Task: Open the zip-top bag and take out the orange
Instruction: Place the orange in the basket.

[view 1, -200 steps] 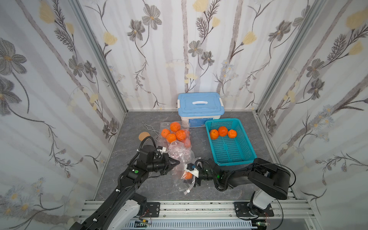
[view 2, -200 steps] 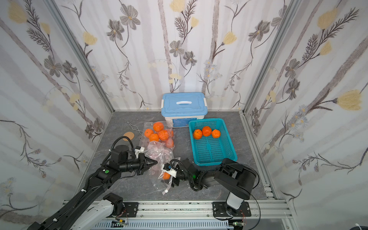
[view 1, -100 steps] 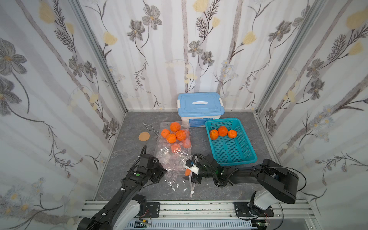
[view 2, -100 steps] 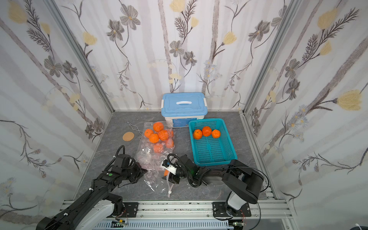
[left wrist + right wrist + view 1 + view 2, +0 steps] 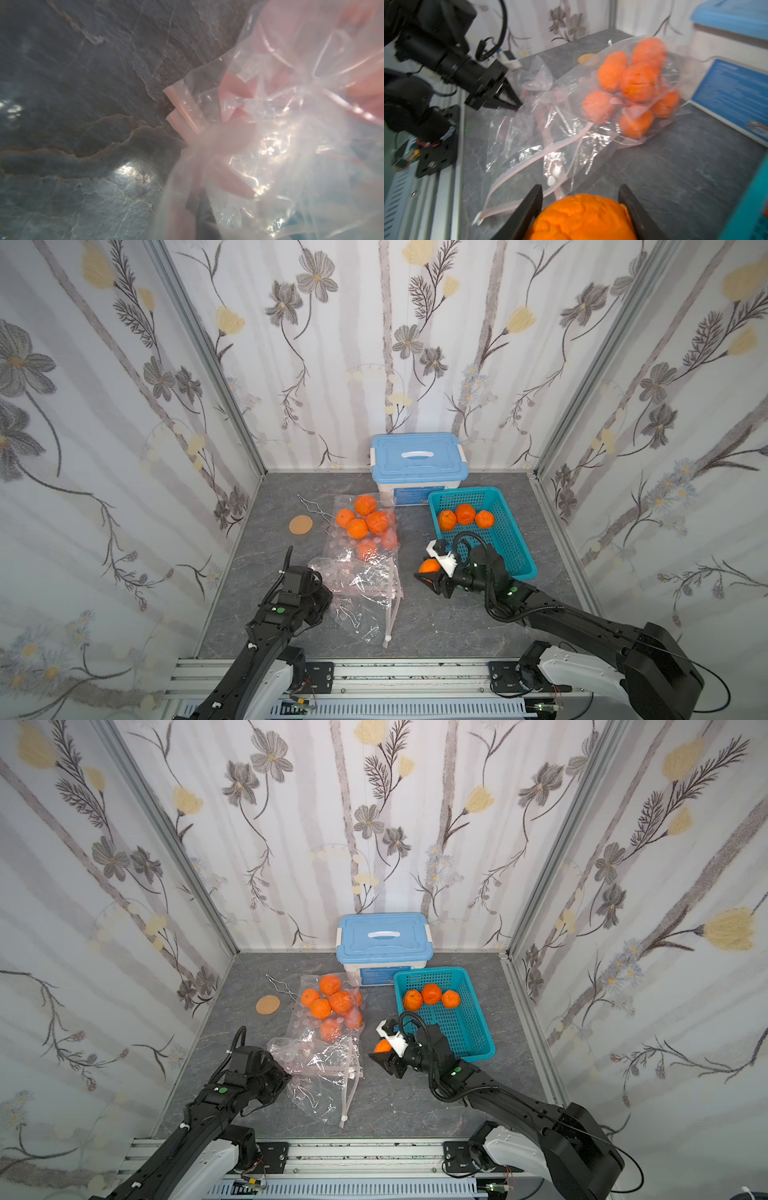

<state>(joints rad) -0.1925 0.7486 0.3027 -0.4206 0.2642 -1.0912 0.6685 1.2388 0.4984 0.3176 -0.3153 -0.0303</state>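
Status: your left tool (image 5: 513, 102) has its jaws together on a bunched corner of the zip-top bag (image 5: 361, 589), at the front-left of the grey worktop (image 5: 436, 626). The left wrist view shows crumpled clear film and pink zip strip on its right half, and grey worktop on its left. Farther back on that side, a round cork coaster (image 5: 301, 525) and a bent wire piece (image 5: 312, 506) lie beside the bag's far end. The bag lies slack. Its pink zip edge faces your right arm, the two strips apart along part of their length, and the bagged oranges (image 5: 365, 522) sit clustered in its far end. Right of the bag and clear of it, your right tool (image 5: 580, 188) is clamped on one orange (image 5: 581, 216), just beside the near-left corner of the teal basket (image 5: 513, 547). Three loose oranges (image 5: 465, 515) lie at the basket's far end. A blue-lidded box (image 5: 417, 458) stands against the back wall, close behind the basket.
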